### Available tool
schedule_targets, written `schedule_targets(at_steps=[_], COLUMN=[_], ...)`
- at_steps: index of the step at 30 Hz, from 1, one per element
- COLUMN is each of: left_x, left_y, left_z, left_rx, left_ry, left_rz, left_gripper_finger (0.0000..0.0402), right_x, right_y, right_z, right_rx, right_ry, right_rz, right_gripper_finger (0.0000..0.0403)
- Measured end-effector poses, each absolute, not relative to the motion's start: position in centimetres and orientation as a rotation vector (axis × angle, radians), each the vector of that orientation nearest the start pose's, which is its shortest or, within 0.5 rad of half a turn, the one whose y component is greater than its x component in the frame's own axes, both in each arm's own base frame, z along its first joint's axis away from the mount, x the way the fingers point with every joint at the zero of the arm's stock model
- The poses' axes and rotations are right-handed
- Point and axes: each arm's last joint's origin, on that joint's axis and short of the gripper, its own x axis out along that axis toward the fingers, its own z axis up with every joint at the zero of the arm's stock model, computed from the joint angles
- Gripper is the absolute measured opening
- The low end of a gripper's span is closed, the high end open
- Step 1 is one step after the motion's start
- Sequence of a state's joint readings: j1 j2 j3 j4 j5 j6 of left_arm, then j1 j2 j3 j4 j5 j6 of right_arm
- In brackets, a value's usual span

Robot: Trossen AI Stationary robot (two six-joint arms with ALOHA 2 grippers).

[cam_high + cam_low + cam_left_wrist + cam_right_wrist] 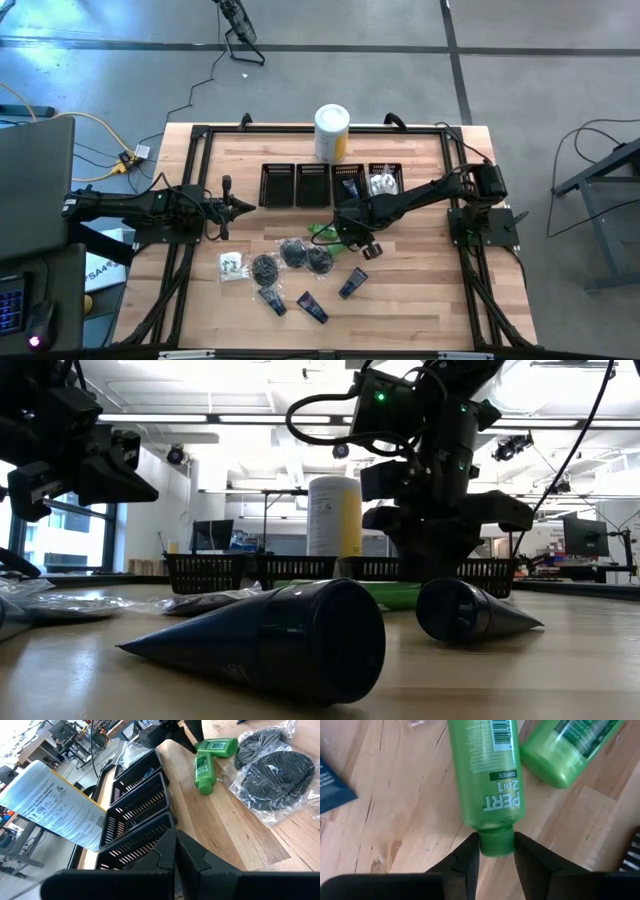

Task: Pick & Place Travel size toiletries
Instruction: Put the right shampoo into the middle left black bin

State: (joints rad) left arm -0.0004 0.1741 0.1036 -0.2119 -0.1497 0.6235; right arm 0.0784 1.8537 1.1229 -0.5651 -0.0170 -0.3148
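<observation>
Two bright green bottles lie side by side on the table (420, 300): one (487, 770) with its cap toward my right gripper (496, 855), the other (570, 750) beside it. My right gripper (345, 228) points steeply down over them, closed on the first bottle's cap. Black round bagged bundles (293, 255), dark blue tubes (312, 307) and a clear sachet (232, 265) lie nearer the front edge. My left gripper (175, 852) hovers shut at the table's left (245, 208), holding nothing. My right gripper pinches the green bottle's round cap (496, 842) between its two fingers, one on each side. The fingers come from above, pointing steeply down, in line with the bottle's length. The bottle lies flat on the table.
Several black mesh bins (313, 185) stand in a row behind the bottles; the two on the right (384, 180) hold items. A tall white-and-yellow canister (332, 132) stands behind them. A dark blue tube (332, 790) lies close to the held bottle.
</observation>
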Motion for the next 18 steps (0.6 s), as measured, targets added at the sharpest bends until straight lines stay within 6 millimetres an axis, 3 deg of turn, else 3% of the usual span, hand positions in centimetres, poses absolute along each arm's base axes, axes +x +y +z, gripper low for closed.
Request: schedule_targets(at_steps=[9,18], left_x=[10.1,10.1], left_y=[0.4,0.4], left_z=[16.5,16.5], left_rx=[0.639,0.639], left_ry=[0.319,0.32], left_rz=[0.056,0.055], left_gripper_finger=[0.0001,0.0001], right_x=[33.9,33.7], right_y=[2.7,2.3], right_z=[16.5,20.2], right_rx=[-0.282,-0.323], right_ry=[1.207,1.042], right_rz=[0.254,0.108], right_gripper_finger=[0.0096,0.0096])
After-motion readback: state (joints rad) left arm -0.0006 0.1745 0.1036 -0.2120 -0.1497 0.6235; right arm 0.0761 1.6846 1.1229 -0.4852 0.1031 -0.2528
